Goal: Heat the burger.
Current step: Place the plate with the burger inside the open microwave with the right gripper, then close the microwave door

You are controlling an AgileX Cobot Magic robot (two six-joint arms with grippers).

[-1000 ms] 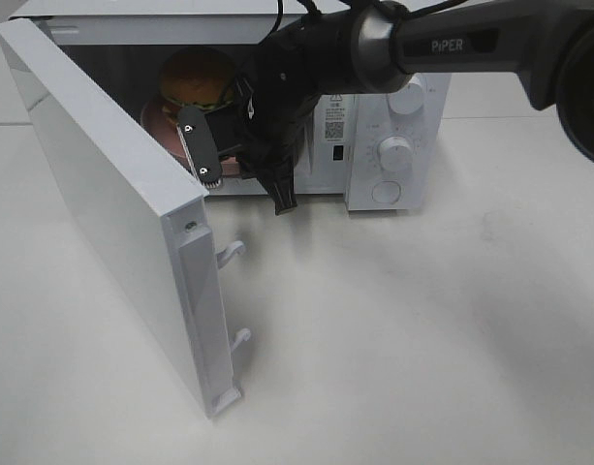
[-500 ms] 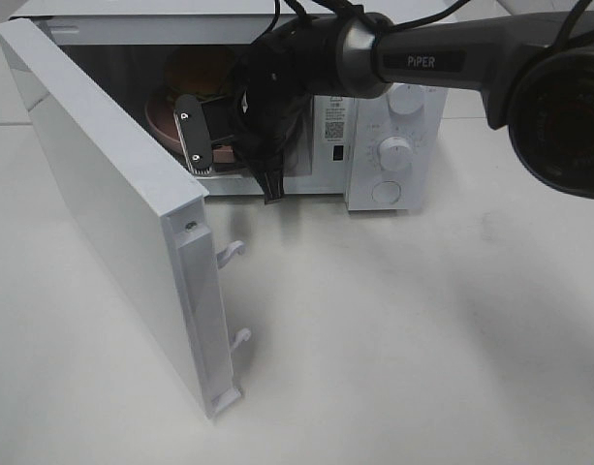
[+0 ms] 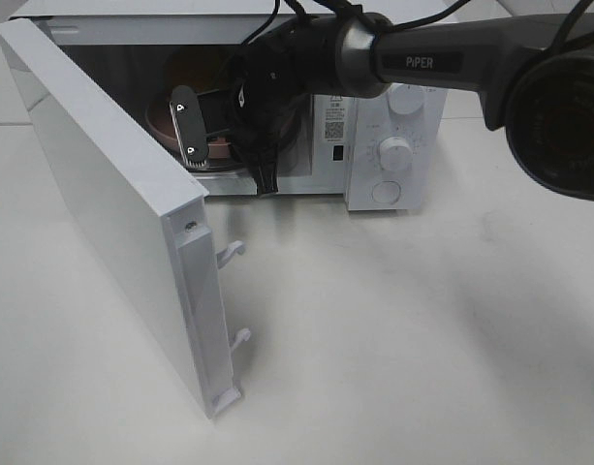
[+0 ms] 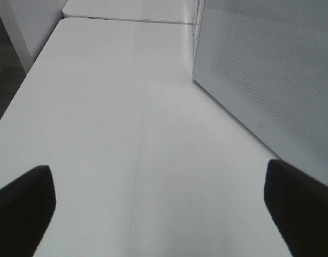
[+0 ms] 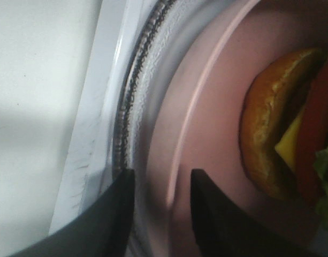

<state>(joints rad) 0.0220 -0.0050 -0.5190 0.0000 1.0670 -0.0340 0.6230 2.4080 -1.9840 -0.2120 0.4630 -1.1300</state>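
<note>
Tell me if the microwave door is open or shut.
Open. The door stands swung wide toward the camera, exposing the cavity where the burger sits on the pink plate.

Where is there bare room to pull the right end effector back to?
Free: the table in front of the microwave, right of its open door. Crowded: inside it, where plate, burger and right end effector sit.

right arm (image 3: 471, 60): black, white PIPER lettering | collar (image 3: 357, 44): grey | cables (image 3: 277, 15): black | right end effector (image 3: 229, 167): black, screwed fingers (image 3: 186, 131)
</note>
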